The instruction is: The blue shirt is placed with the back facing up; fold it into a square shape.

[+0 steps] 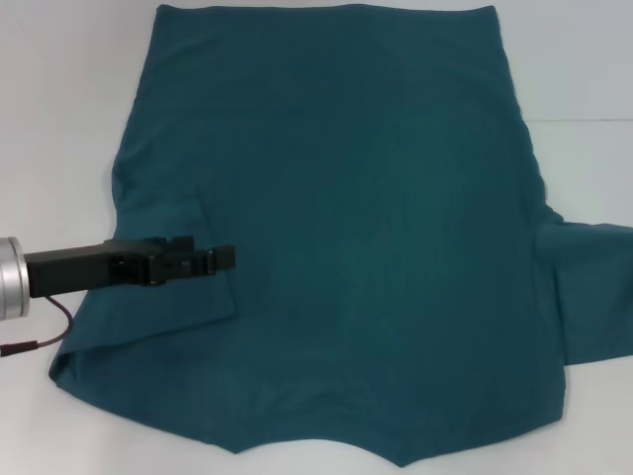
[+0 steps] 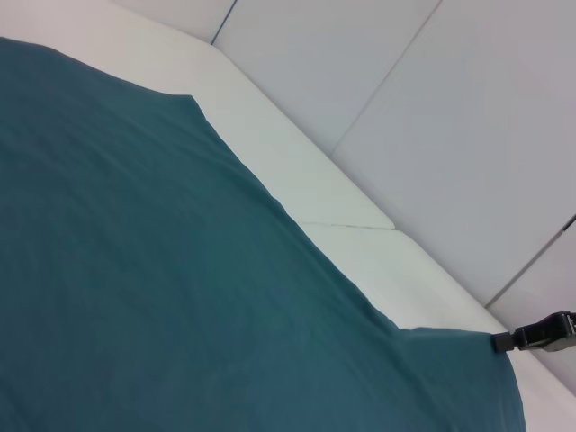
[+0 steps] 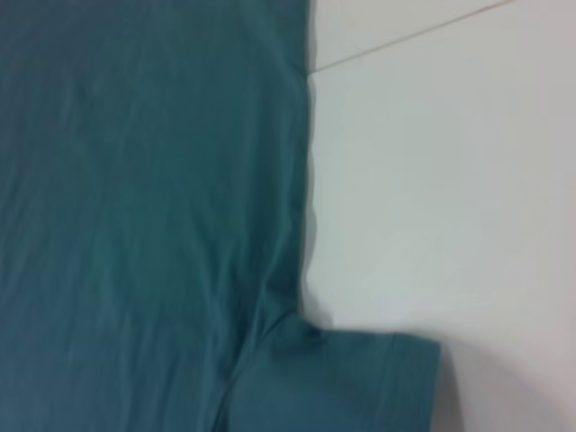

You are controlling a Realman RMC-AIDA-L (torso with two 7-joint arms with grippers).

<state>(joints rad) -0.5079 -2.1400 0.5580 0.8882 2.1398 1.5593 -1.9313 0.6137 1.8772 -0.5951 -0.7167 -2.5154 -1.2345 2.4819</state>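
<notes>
Nearest the head camera, the blue shirt (image 1: 356, 228) reaches the lower edge of the view with its curved neckline edge, and it spreads plain side up across most of the white bench (image 1: 59, 89), its hem at the far side. Its long axis runs away from the robot, neckline near, hem far. On the robot's left the sleeve looks already folded inward onto the body, making a flap; on the robot's right the sleeve (image 1: 593, 292) is spread outward, its end held up off the bench by the right pincer. The left pincer (image 1: 213, 260) reaches in from the left, level over that folded flap, pointing toward the shirt's middle; it is not pinching cloth, but whether its jaws are apart I cannot tell. The right pincer (image 2: 535, 333) shows only in the left wrist view, a dark tip at the cloth edge by the spread sleeve, so the right arm is judged nearer to that sleeve, which looks like the next part to fold inward; its jaws are shut on the cloth
</notes>
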